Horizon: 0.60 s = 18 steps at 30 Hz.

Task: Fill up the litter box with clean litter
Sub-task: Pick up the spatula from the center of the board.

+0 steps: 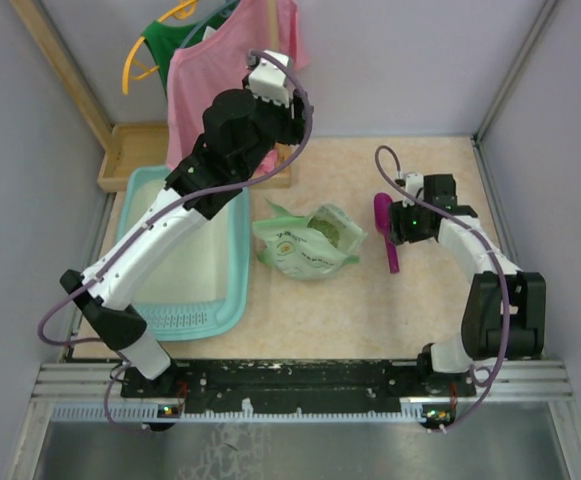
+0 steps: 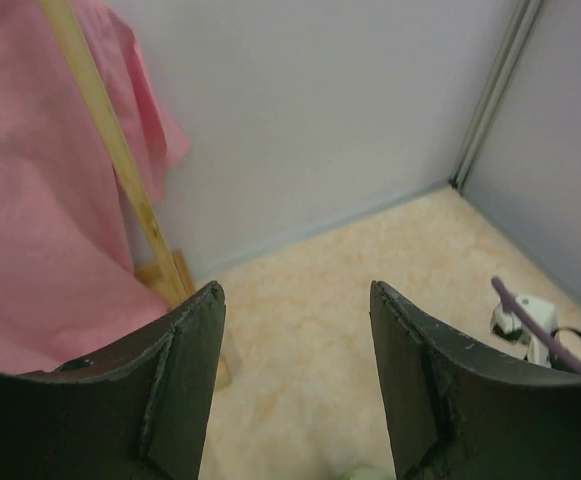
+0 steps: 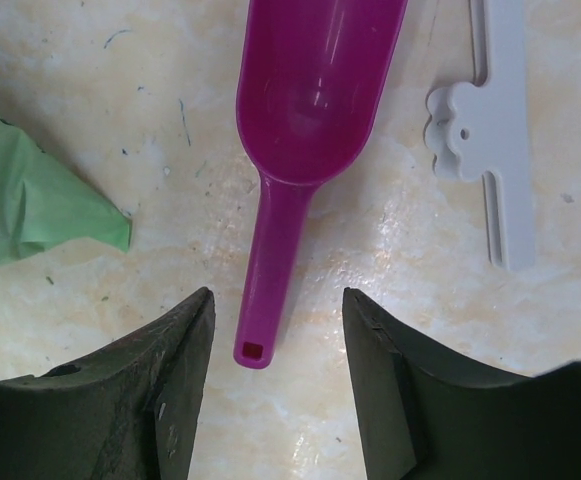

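Note:
The light-teal litter box (image 1: 232, 285) lies at the left, its visible inner base whitish, with my left arm stretched over it. Olive-green clean litter (image 1: 332, 228) shows in the mouth of a pale green bag (image 1: 305, 248) at the table's middle. Right of the bag lies a magenta scoop (image 1: 384, 228). My right gripper (image 3: 278, 295) hangs open low over the scoop (image 3: 305, 110), the handle's end between its fingers without touching them. My left gripper (image 2: 295, 290) is raised and open, holding nothing, and faces the back wall.
A white plastic clip (image 3: 485, 130) lies right of the scoop. A pink shirt (image 1: 230, 60) and a green garment (image 1: 175, 40) hang at the back left above a wooden tray (image 1: 135, 150). Walls close in the table on three sides.

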{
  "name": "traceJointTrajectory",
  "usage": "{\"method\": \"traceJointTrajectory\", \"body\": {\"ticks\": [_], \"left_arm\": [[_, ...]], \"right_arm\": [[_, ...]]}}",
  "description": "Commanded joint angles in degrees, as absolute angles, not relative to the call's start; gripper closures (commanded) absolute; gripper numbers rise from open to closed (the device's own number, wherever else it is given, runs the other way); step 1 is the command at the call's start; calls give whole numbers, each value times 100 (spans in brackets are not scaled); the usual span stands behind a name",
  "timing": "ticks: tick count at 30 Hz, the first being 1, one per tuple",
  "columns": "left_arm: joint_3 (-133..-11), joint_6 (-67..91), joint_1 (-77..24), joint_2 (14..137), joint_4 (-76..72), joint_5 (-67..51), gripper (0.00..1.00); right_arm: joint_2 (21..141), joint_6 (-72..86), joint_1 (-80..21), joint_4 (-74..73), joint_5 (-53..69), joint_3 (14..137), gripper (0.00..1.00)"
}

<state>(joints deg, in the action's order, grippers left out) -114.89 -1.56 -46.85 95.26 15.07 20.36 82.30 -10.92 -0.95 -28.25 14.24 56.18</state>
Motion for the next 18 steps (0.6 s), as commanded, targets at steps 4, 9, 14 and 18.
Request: {"method": "traceJointTrajectory", "body": {"ticks": [4,9,14,18], "left_arm": [[-10840,155,-4640,8948,1415,2116,35],[-10766,227,-4633,8934,1444,2032,35],[-10636,299,-4632,8913,1416,1944,36],[-10581,361,-4636,8891,1406,1890,36]], "right_arm": [[8439,-1116,-61,-2464,1524,5474,46],[8637,-1206,-57,-2523,1514,5428,47],[8815,-1233,-60,-2523,1563,5402,48],[9017,-1209,-61,-2576,1676,5399,49]]}}
